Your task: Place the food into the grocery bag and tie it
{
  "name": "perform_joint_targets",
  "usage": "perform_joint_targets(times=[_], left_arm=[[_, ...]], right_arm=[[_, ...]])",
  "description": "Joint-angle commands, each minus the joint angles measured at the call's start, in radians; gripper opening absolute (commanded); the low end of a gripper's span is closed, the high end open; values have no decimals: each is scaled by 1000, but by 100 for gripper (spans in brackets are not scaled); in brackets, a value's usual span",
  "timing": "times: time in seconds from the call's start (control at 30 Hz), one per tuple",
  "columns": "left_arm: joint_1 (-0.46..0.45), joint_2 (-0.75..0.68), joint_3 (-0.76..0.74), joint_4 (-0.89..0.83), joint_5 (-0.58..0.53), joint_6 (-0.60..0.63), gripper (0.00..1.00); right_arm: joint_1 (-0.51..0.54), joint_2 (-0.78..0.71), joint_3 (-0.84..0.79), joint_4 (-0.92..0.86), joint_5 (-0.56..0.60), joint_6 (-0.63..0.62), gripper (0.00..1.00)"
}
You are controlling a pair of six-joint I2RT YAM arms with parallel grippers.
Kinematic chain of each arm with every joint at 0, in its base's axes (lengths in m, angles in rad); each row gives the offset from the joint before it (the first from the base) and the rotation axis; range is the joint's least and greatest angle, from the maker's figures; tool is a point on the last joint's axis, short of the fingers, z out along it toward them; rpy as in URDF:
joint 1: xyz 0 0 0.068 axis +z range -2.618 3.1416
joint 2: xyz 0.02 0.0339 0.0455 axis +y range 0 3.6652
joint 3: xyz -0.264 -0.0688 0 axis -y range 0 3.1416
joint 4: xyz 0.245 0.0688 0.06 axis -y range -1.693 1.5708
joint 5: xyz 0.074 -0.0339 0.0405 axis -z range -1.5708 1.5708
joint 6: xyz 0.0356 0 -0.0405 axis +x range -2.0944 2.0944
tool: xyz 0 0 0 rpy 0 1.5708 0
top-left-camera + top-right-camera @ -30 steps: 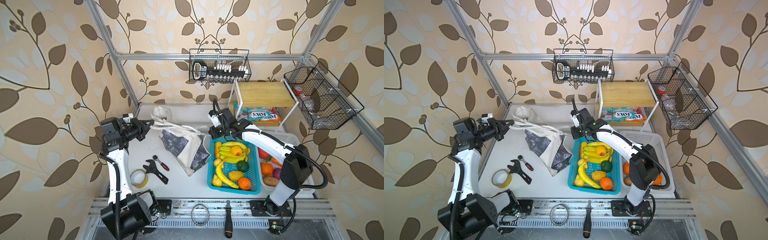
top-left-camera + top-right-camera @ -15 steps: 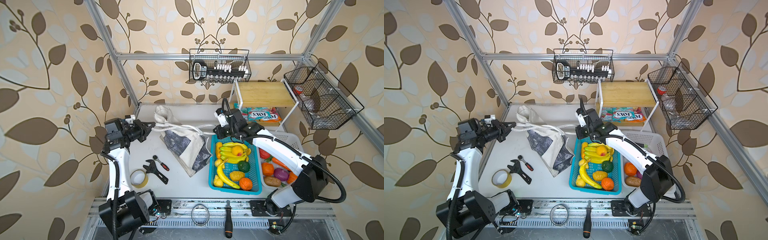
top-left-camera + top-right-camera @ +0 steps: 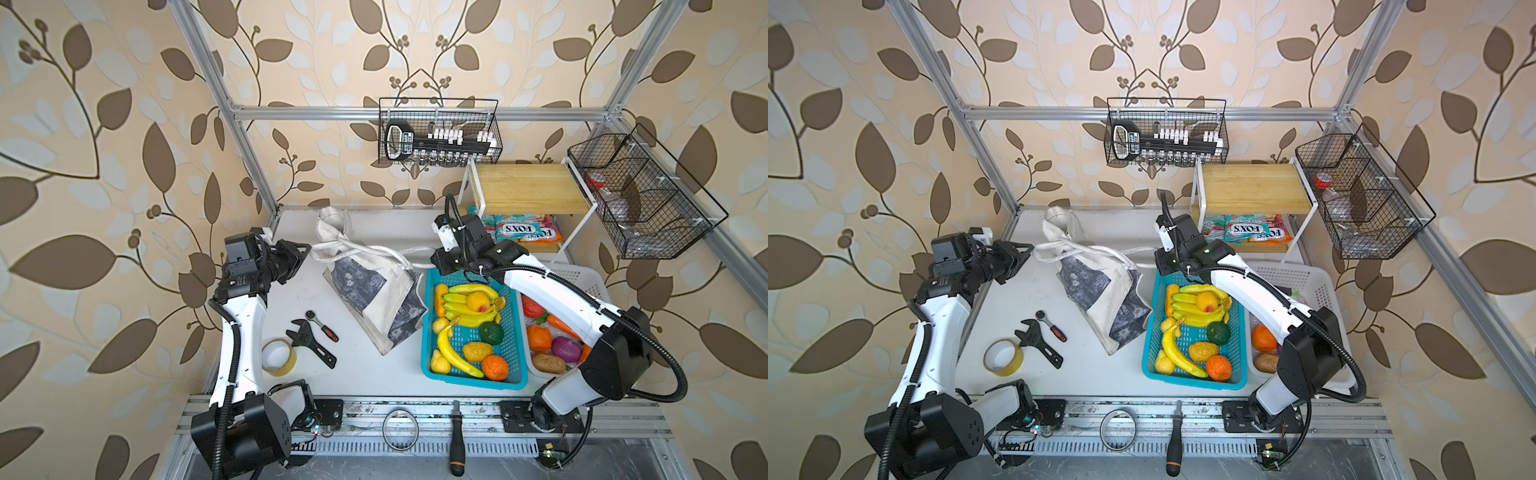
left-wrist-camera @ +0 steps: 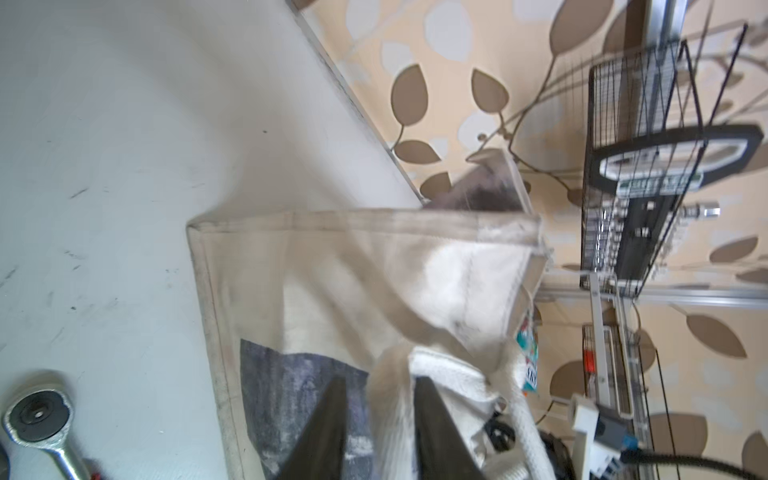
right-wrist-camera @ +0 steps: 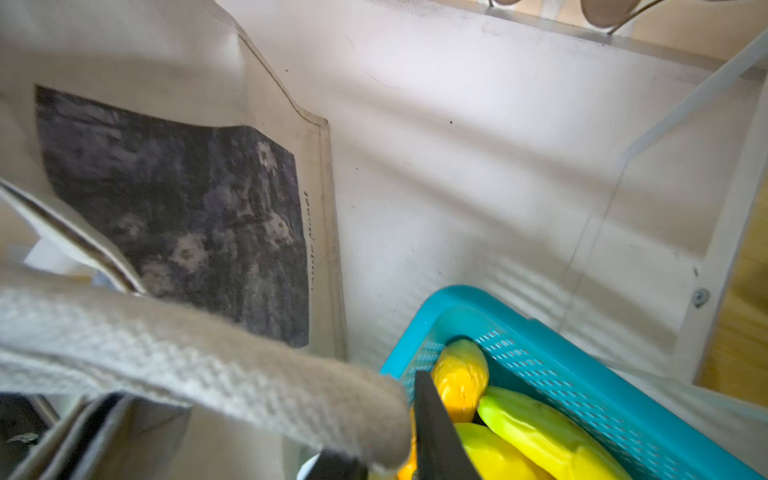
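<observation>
While barely parted, the left gripper [image 4: 378, 380] straddles a grocery bag strap [image 4: 392, 419].

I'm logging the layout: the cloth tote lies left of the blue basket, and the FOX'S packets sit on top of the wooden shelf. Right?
Not quite. The FOX'S packets lie under the wooden shelf, not on top, as both top views show. The cloth tote does lie left of the blue basket.
</observation>
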Motion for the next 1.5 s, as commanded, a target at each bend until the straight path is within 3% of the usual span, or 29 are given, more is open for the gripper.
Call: perform_joint_targets(times=[0.0, 0.03, 0.2, 0.33, 0.5, 0.53, 0.6, 0.67, 0.7, 0.97, 1.17, 1.4, 1.47], left_arm=[[16, -36, 50, 27, -104, 22, 38], [16, -41, 53, 23, -110, 23, 45], [16, -62, 60, 11, -124, 29, 59], [16, -77, 66, 8, -116, 35, 64], [16, -88, 42, 40, -69, 10, 71], [16, -94, 49, 20, -69, 28, 74], [16, -113, 69, -20, -104, 61, 84], [17, -133, 79, -42, -142, 86, 98], [19, -137, 91, -65, -161, 98, 99], [22, -224, 110, -137, -139, 127, 99], [20, -371, 9, -201, -80, 190, 99], [-4, -483, -195, -120, -182, 331, 99], [-31, -503, -225, -125, -252, 376, 99]], right_arm=[[-14, 2, -3, -82, 64, -23, 26], [-9, -1, 8, -85, 63, -23, 30], [15, -43, 44, -90, 86, -37, 44], [17, -96, 46, -95, 98, -29, 57], [12, -148, 24, -93, 34, -11, 60], [16, -172, 15, -92, 40, -2, 68], [21, -245, -33, -47, 48, 15, 100], [14, -315, -65, -21, 60, 37, 100], [7, -345, -69, -22, 63, 40, 100], [-34, -491, -100, -71, 77, 40, 100], [-130, -714, -303, -39, 62, 61, 100], [-317, -827, -516, 67, 94, 114, 100], [-385, -849, -583, 110, 34, 131, 100]])
